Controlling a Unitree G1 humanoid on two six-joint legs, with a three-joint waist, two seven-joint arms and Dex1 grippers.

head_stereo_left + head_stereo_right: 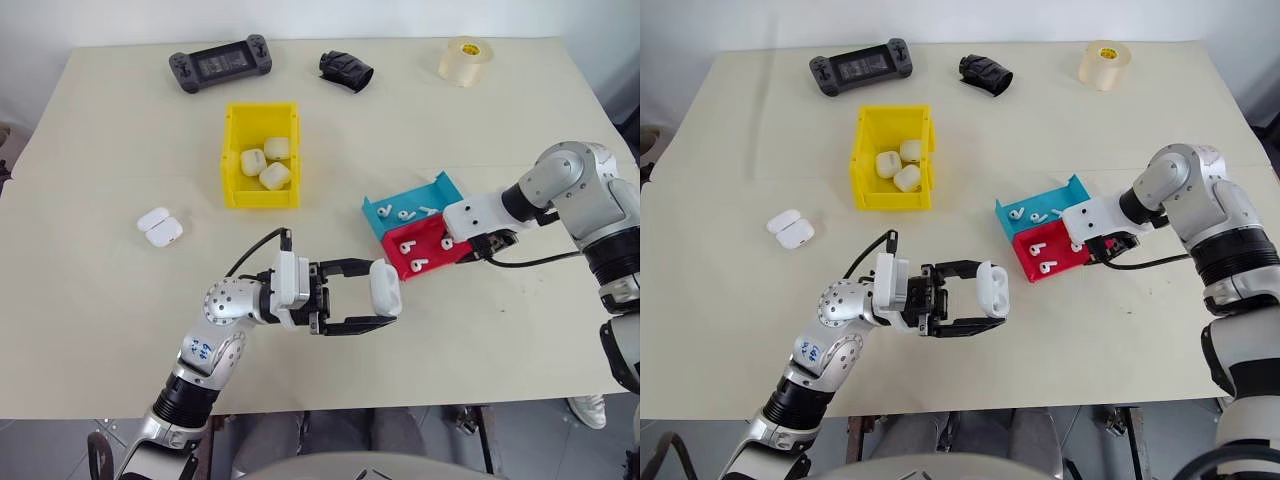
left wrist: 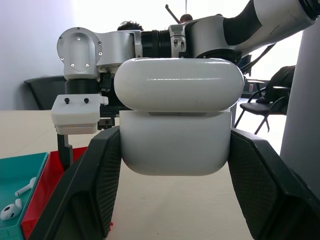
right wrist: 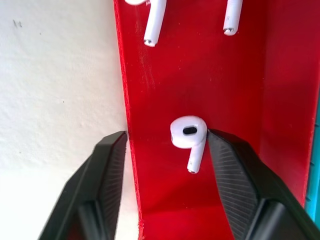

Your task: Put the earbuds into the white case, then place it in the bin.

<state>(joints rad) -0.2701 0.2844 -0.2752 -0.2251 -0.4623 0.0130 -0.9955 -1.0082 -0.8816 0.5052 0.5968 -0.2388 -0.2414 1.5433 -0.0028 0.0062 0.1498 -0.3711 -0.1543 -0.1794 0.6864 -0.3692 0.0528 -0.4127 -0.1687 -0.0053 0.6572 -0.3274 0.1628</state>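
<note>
While my left gripper [image 1: 385,305] clamps the white case [image 1: 385,288] above the table [image 1: 100,150], the yellow bin [image 1: 232,160] sits farther off | left wrist: lid ajar | right wrist: my right gripper [image 3: 165,150] is parted — one pad [image 3: 227,165] touches an earbud [image 3: 189,137] in the red tray [image 3: 165,80], one outside its wall.

A broad bare stretch of the worktop [image 1: 470,330] is left open in front of the red tray [image 1: 432,253] and the teal tray [image 1: 412,207], which are set touching. The red tray's interior is occupied by the right end effector [image 3: 165,142], its fingers straddling the tray wall and an earbud [image 3: 189,137]. The middle is blocked by the left end effector [image 1: 385,290] clamped on the white case [image 1: 384,287]. The yellow bin [image 1: 261,155] is left unobstructed from above; one case lies well apart on its left.
</note>
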